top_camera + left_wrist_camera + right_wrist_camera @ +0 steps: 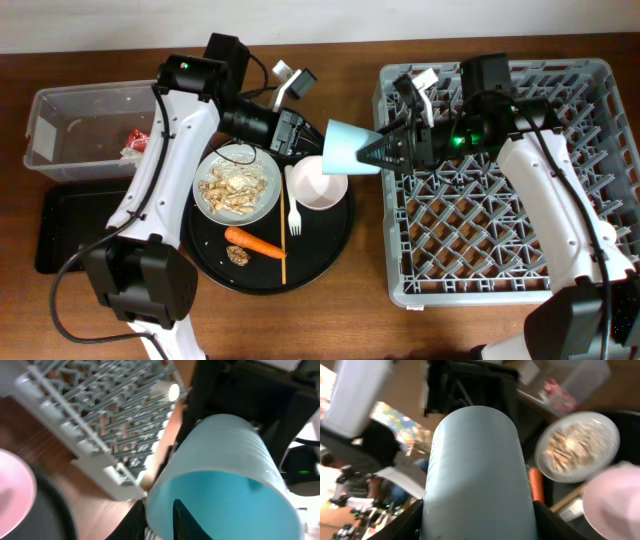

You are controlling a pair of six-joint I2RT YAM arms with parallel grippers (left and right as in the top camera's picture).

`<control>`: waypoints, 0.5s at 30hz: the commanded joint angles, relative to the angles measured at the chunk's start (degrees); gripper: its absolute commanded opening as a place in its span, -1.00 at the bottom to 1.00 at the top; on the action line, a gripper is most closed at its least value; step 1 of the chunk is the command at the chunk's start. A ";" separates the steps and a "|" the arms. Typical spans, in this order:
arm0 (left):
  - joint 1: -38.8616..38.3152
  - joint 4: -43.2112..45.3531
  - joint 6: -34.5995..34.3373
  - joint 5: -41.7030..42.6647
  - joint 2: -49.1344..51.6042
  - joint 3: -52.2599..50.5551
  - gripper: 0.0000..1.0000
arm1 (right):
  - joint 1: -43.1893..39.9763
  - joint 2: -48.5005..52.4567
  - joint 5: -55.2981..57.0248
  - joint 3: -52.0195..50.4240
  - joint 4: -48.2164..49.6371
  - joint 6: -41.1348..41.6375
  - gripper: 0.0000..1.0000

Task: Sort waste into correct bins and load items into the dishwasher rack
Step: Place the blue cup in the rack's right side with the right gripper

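Wood-grain table (340,325), smooth light-blue cup (345,148), grey pegged rack (600,72)

Cup (340,148) left of rack (500,288) — plate (213,168), bowl (320,188), carrot (255,243) on round tray (320,245)

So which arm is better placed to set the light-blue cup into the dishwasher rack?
Right. The right gripper flanks the light-blue cup at its base, beside the dishwasher rack; the left gripper sits farther off, by the round black tray.
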 commanded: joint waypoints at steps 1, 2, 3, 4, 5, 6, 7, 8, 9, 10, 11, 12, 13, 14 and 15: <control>0.15 -0.24 0.00 -10.40 -0.33 0.68 -0.61 | -0.35 -1.55 12.63 0.94 -3.65 1.14 -0.21; 0.15 -0.66 -1.79 -15.63 -0.33 0.68 -0.61 | -1.40 -1.86 16.96 0.94 -5.77 1.90 -0.22; 0.15 -1.09 -2.99 -19.80 -0.33 0.68 -0.62 | -2.51 -2.08 20.63 1.05 -7.85 1.97 -0.25; 0.15 -2.03 -6.16 -29.42 -0.33 0.68 -0.61 | -5.81 -2.25 29.20 2.10 -12.76 4.66 -0.28; 0.15 -2.62 -8.90 -36.46 -0.33 0.68 -0.62 | -8.76 -2.25 35.01 3.32 -16.15 6.38 -0.28; 0.15 -2.97 -10.62 -40.37 -0.33 0.68 -0.61 | -11.76 -2.25 39.43 4.55 -18.91 7.50 -0.29; 0.15 -3.56 -12.35 -45.11 -0.33 0.68 -0.61 | -15.52 -2.25 44.09 6.01 -21.42 8.74 -0.31; 0.15 -4.07 -12.41 -47.47 -0.33 0.68 -0.61 | -18.43 -2.25 47.21 6.73 -22.25 10.08 -0.31; 0.15 -4.35 -13.29 -49.27 -0.33 0.68 -0.61 | -21.07 -2.25 50.64 7.21 -22.73 11.17 -0.31; 0.15 -4.50 -14.32 -50.64 -0.33 0.68 -0.61 | -24.35 -2.25 56.17 7.37 -22.86 13.42 -0.31; 0.15 -4.46 -14.32 -50.62 -0.33 0.68 -0.61 | -27.67 -2.25 63.67 7.34 -22.86 17.14 -0.31; 0.15 -4.46 -14.34 -50.60 -0.33 0.68 -0.61 | -29.20 -2.25 68.19 7.34 -22.82 19.19 -0.31; 0.15 -4.46 -14.75 -50.62 -0.33 0.68 -0.61 | -31.28 -2.25 74.84 7.37 -22.56 23.06 -0.31; 0.15 -4.44 -14.78 -50.58 -0.33 0.68 -0.61 | -32.44 -2.25 77.99 7.34 -22.21 25.73 -0.31; 0.15 -4.46 -15.26 -50.56 -0.33 0.68 -0.61 | -34.32 -2.25 82.34 7.34 -20.20 28.85 -0.31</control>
